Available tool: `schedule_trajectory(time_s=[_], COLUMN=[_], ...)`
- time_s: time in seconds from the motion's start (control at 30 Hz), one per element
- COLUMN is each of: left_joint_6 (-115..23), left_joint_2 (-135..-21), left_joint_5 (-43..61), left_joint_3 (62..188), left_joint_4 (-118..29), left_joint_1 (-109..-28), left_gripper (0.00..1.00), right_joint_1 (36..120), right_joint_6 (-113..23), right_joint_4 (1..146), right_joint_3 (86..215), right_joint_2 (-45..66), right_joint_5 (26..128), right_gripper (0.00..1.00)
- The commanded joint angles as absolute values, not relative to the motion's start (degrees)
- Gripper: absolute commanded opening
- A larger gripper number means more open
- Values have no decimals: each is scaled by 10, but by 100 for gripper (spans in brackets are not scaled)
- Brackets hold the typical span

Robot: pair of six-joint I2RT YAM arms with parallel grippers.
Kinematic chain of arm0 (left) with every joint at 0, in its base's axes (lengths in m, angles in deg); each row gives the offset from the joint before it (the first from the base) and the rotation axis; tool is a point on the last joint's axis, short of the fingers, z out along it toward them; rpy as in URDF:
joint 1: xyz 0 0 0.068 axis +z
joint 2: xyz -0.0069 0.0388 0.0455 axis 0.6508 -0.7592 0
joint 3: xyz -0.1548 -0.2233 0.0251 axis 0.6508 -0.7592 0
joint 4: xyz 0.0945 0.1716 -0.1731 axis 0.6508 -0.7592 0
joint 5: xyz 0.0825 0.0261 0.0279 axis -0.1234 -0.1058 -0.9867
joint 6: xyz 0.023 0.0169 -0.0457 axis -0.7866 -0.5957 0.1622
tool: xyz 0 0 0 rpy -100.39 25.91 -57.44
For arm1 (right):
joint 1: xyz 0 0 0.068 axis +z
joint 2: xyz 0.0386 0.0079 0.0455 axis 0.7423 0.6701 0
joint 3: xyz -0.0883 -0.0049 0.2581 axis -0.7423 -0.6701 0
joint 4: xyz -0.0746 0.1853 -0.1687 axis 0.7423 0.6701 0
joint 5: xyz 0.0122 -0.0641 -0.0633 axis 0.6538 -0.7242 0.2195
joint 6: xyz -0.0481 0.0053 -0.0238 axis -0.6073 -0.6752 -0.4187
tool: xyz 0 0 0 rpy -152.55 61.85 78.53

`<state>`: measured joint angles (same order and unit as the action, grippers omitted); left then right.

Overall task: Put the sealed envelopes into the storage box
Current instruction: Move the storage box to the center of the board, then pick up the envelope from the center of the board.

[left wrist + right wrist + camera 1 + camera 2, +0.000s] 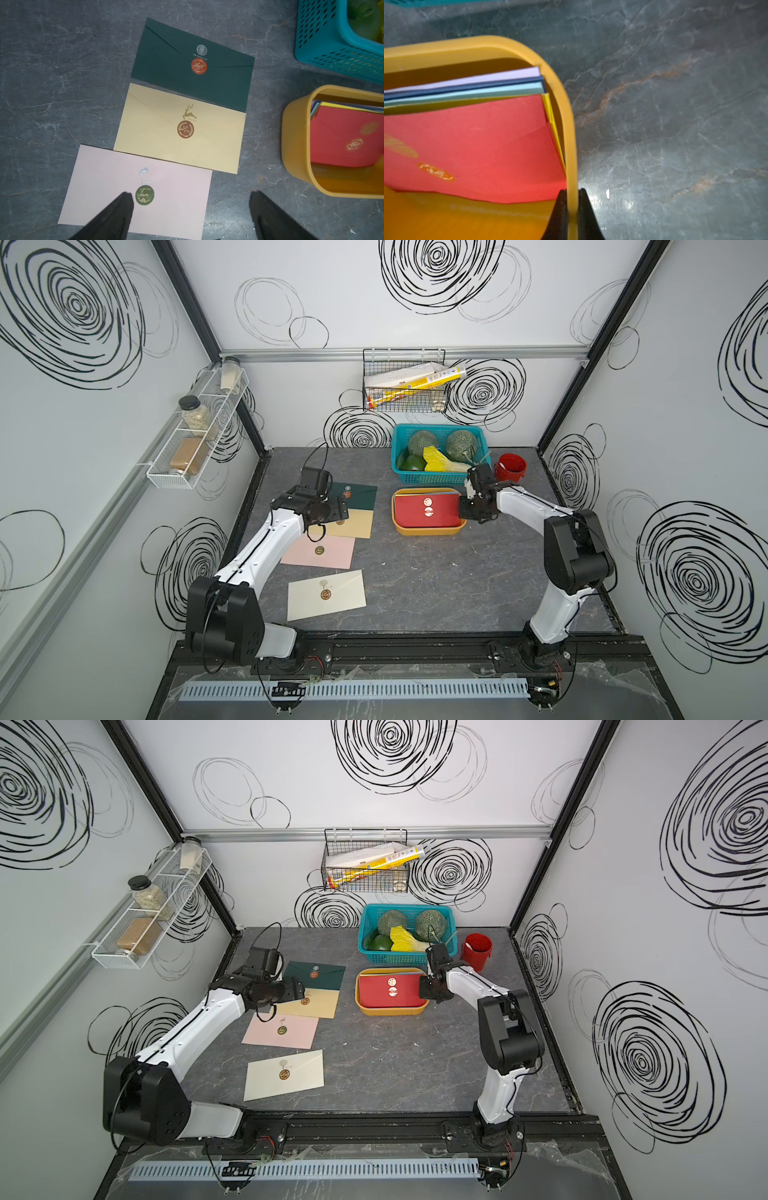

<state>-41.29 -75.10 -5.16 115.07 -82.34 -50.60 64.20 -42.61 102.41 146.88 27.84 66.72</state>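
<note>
The mustard-yellow storage box (428, 531) (390, 1011) stands mid-table with a stack of sealed envelopes in it, a red one (411, 516) (477, 145) on top. My right gripper (572, 193) (463, 510) is shut on the box's right wall (571, 124), one finger inside and one outside. A dark green envelope (193, 68), a tan one (180, 133) and a pink one (135, 187) lie in a row left of the box, and a cream one (328, 595) lies nearer the front. My left gripper (191, 197) (338, 508) hangs open above the pink and tan envelopes, holding nothing.
A teal basket (432, 479) with melons and other produce stands right behind the box, and a red cup (510, 468) is to its right. On the back wall hangs a wire basket (405, 381). A spice rack (195, 435) is on the left wall.
</note>
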Motion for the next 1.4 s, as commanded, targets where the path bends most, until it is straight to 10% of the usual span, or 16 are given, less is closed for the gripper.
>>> schedule_trajectory(time_s=[0.0, 0.07, 0.2, 0.6, 1.37], left_joint_6=[-418, -420, -412, -58, 8], left_joint_2=[-736, -732, -726, -598, -760], left_joint_5=[-57, -59, -73, -185, -40], left_joint_3=[1149, 1146, 1137, 971, 847], left_joint_4=[-818, -819, -833, -1057, -756], left_joint_1=[-502, -500, -497, -749, -896], left_gripper=[94, 94, 94, 99, 99], right_joint_1=[638, 638, 636, 602, 597], right_joint_6=[-427, -443, -464, -506, -509], right_joint_4=[1029, 1040, 1036, 1041, 1059], right_joint_3=[1506, 1516, 1496, 1543, 1470], right_joint_2=[297, 303, 263, 98, 20], right_joint_5=[669, 676, 669, 616, 693], right_gripper=[5, 23, 98, 100, 98])
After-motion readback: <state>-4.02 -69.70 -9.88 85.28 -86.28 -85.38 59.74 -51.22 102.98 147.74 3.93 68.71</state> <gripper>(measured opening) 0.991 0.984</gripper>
